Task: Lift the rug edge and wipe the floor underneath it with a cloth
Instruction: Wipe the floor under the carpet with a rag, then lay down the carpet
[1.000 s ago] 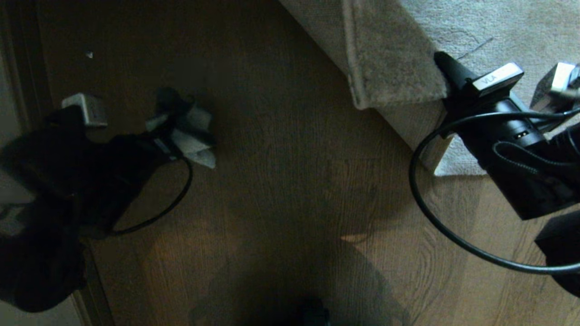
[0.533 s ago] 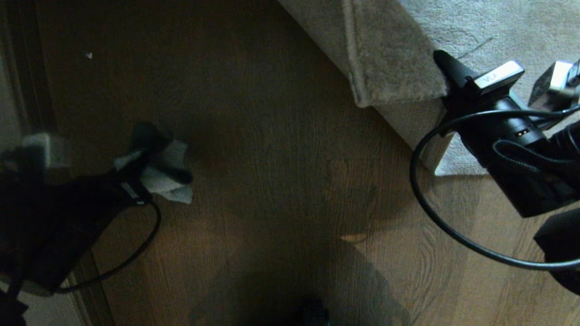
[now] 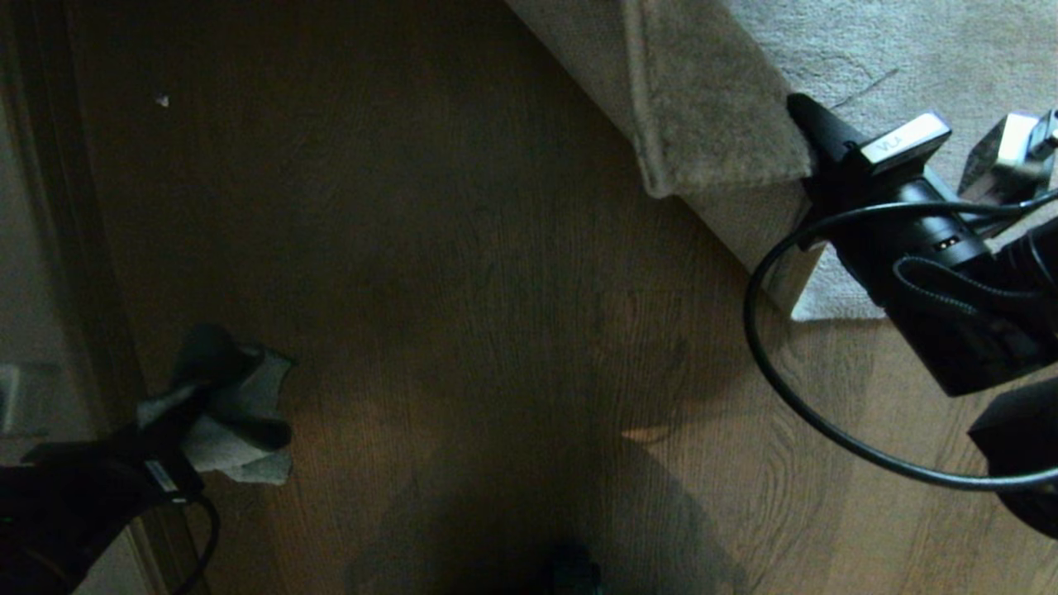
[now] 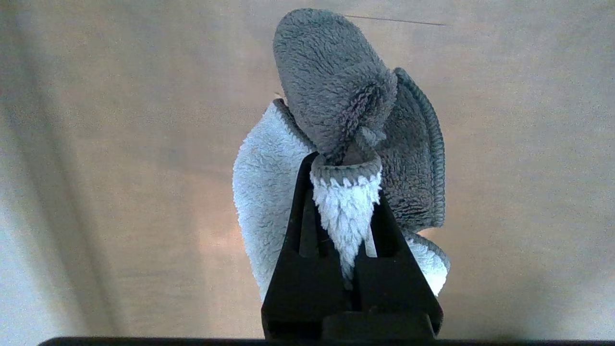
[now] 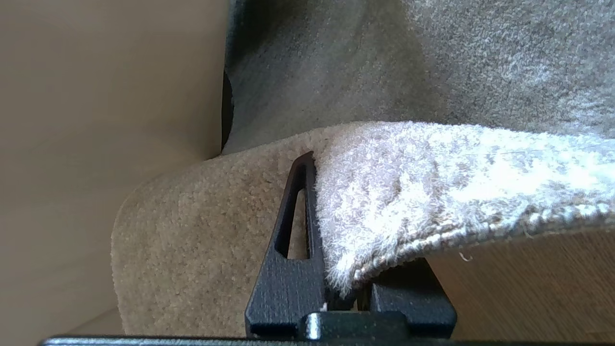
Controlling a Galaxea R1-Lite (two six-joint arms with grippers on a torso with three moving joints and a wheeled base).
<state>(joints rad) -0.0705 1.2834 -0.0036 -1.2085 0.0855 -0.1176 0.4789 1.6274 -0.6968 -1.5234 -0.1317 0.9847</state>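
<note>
Soft and limp, the cloth (image 4: 336, 144) bunches in the clamped left gripper (image 4: 347, 192), while the right gripper (image 5: 331, 226) pinches the floppy, heavier rug edge (image 5: 432, 202) at its hem.

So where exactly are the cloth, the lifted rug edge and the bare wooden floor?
the cloth (image 4: 269, 192), left wrist view, on its pale fluffy side beside the gripper.
the rug edge (image 5: 408, 192), right wrist view, on the pile of the raised flap.
the floor (image 3: 496, 289), head view, on bare planks mid-picture.
</note>
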